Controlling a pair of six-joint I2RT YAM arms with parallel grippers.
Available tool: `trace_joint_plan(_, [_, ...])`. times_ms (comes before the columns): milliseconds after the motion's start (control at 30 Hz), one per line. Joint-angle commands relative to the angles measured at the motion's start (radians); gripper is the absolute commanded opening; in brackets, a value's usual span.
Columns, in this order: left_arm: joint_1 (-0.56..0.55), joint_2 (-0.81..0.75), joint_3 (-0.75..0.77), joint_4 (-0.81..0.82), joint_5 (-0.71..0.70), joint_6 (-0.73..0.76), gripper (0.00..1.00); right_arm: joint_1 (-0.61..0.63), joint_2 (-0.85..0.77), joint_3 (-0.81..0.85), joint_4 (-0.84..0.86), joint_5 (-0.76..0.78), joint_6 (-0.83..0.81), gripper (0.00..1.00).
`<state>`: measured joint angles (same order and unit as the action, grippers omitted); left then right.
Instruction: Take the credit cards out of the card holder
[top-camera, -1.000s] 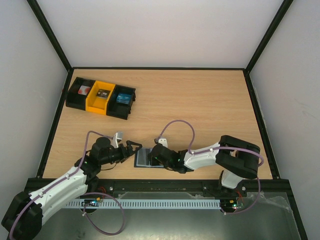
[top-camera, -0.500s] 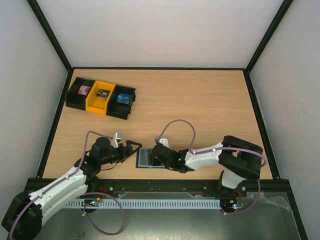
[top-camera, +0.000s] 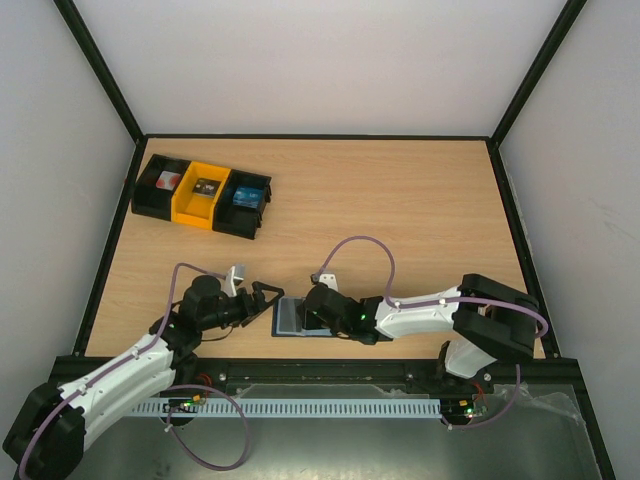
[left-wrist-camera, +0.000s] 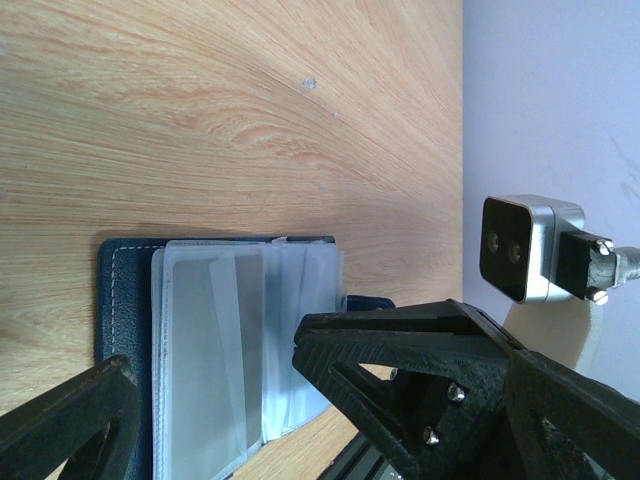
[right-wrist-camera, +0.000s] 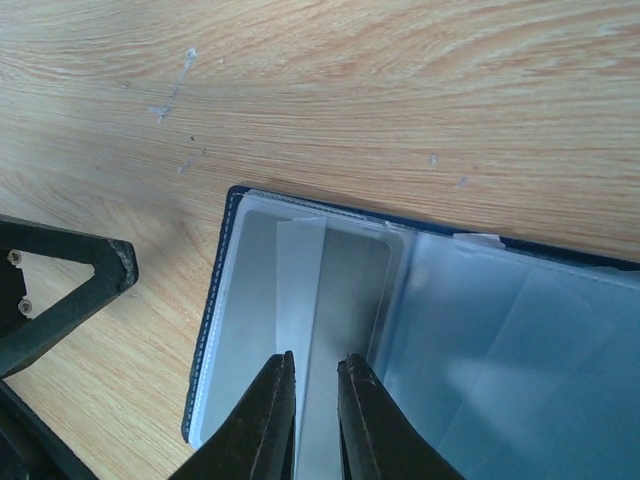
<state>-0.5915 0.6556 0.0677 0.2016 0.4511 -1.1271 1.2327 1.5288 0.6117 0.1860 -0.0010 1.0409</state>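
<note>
The dark blue card holder (top-camera: 290, 318) lies open near the table's front edge, its clear sleeves facing up. A grey card (right-wrist-camera: 350, 290) sits inside the left sleeve. My right gripper (top-camera: 318, 312) hovers right over that sleeve (right-wrist-camera: 318, 362), with its fingers a narrow gap apart and nothing seen between them. My left gripper (top-camera: 264, 298) stands wide open just left of the holder. In the left wrist view its fingers (left-wrist-camera: 400, 350) straddle the holder's near edge (left-wrist-camera: 215, 360) without touching the sleeves (left-wrist-camera: 220, 340).
A row of black and yellow bins (top-camera: 203, 195) with small items stands at the back left. A black frame rail (top-camera: 320, 365) runs along the near edge, close to the holder. The right wrist's camera (left-wrist-camera: 525, 245) shows in the left wrist view.
The right arm's elbow has swung a little to the right while its gripper stayed over the holder. The left arm has barely moved.
</note>
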Motion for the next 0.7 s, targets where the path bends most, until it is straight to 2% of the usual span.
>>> trace_joint_plan(0, [-0.011, 0.015, -0.016, 0.037, 0.018, 0.003, 1.0, 0.004, 0.029, 0.017, -0.026, 0.019, 0.014, 0.14])
trace_joint_plan(367, [-0.022, 0.03, -0.022, 0.068, 0.016, -0.002, 1.0, 0.005, 0.089, 0.007, -0.045, 0.045, 0.025, 0.13])
trace_joint_plan(500, [-0.024, 0.046, -0.029, 0.098, 0.03, -0.02, 1.0, 0.005, 0.092, -0.01, -0.059, 0.08, 0.041, 0.06])
trace_joint_plan(600, [-0.029, 0.058, -0.049, 0.195, 0.064, -0.068, 1.0, 0.007, 0.088, -0.034, -0.034, 0.083, 0.059, 0.03])
trace_joint_plan(667, [-0.035, 0.06, -0.041, 0.187, 0.056, -0.067, 1.0, 0.007, 0.09, -0.042, -0.026, 0.085, 0.06, 0.02])
